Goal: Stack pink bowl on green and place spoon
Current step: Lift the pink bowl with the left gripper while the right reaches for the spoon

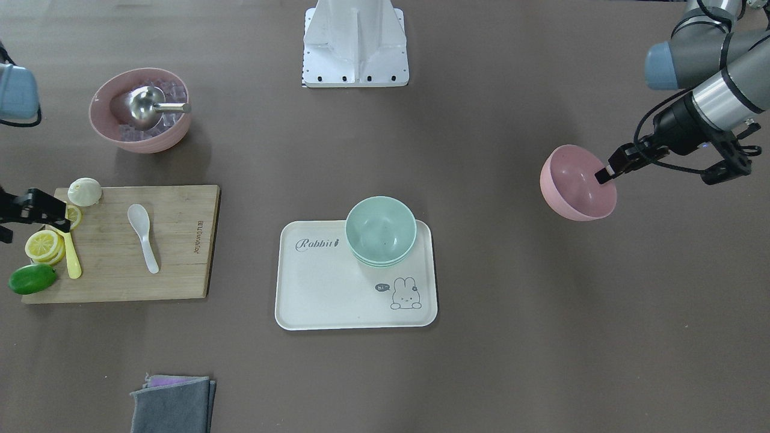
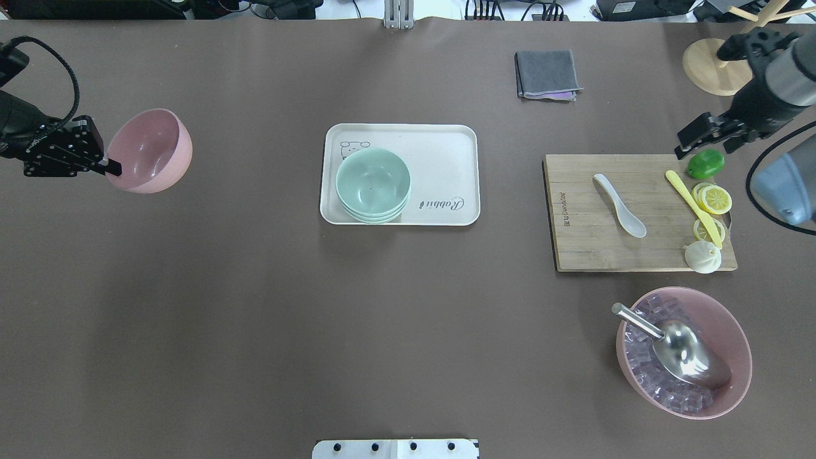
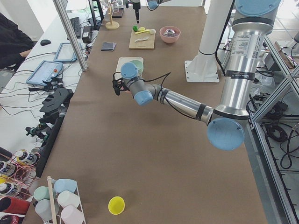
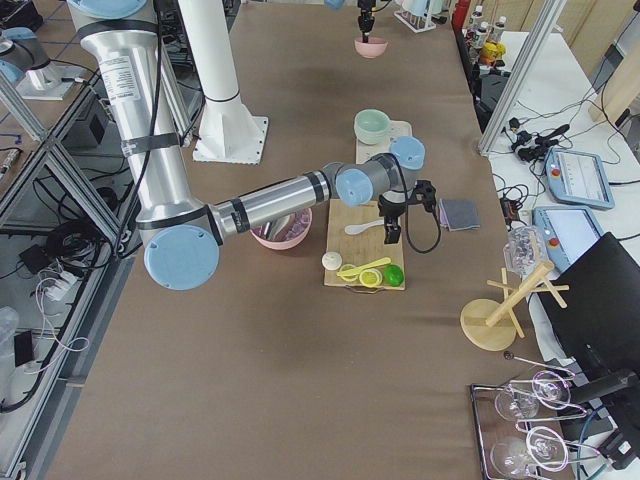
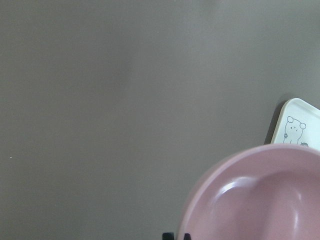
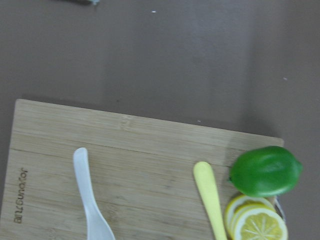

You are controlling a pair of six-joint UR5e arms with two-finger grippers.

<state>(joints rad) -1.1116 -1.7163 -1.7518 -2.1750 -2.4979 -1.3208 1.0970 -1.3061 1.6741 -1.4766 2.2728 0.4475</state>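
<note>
My left gripper [image 2: 111,169] is shut on the rim of the small pink bowl [image 2: 150,151] and holds it tilted above the table, far left of the tray. The bowl also shows in the front view [image 1: 577,183] and the left wrist view [image 5: 260,200]. The green bowl [image 2: 373,182] sits on a stack of like bowls at the corner of the white Rabbit tray [image 2: 440,150]. The white spoon [image 2: 618,205] lies on the wooden cutting board [image 2: 586,242]. My right gripper [image 2: 704,145] hovers open and empty over the board's far right corner, above the lime [image 2: 706,164].
A yellow spoon [image 2: 693,207], lemon slices [image 2: 714,199] and a white bun [image 2: 702,257] lie on the board's right side. A large pink bowl [image 2: 733,331] with ice cubes and a metal scoop stands near the robot. A grey cloth [image 2: 547,74] lies beyond the tray.
</note>
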